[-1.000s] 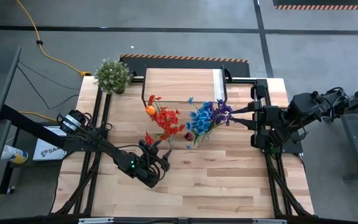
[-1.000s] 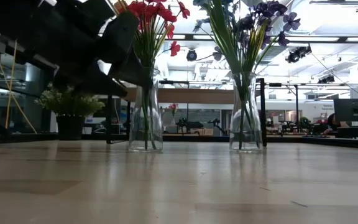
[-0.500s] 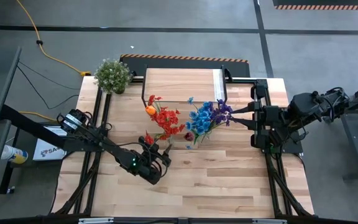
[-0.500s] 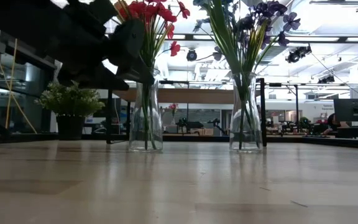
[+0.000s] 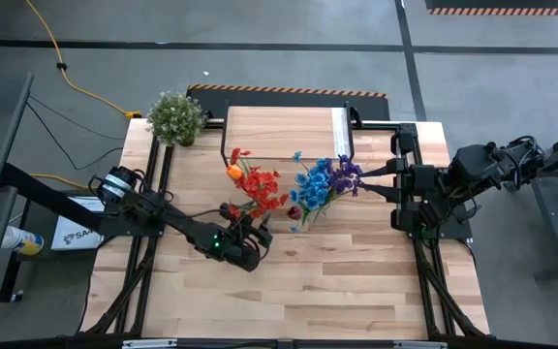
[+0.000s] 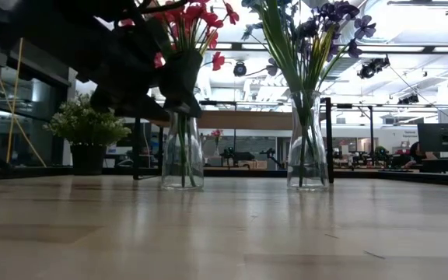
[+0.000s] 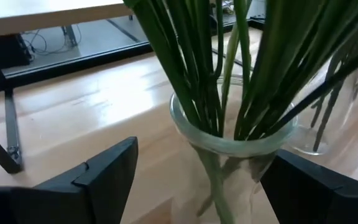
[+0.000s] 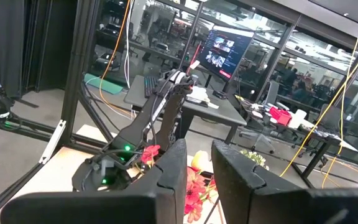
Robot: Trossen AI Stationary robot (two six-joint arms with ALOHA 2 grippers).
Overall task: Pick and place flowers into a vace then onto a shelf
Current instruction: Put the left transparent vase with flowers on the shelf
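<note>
Two clear glass vases stand by their bases on the plank table. One vase (image 6: 182,152) holds the red and orange flowers (image 5: 258,186); the other vase (image 6: 307,144) holds the blue and purple flowers (image 5: 323,182). My left gripper (image 5: 250,233) is open and level at the red bunch's vase. In the left wrist view its fingers stand on either side of the vase's neck (image 7: 229,140) with gaps showing, touching nothing. The shelf (image 5: 279,131) stands behind the vases. My right gripper (image 8: 199,152) waits high at the table's right, fingers nearly together with nothing between them.
A bushy potted plant (image 5: 175,116) stands at the table's far left corner. The two vases stand close together in the middle of the table. Bare planks (image 5: 337,281) lie toward the near edge. Black frame rails run along both sides of the table.
My left gripper has swung toward the far edge and a little to the right, up to the red flowers' vase, so that its open fingers now flank the vase's neck. The vases and flowers have kept still.
</note>
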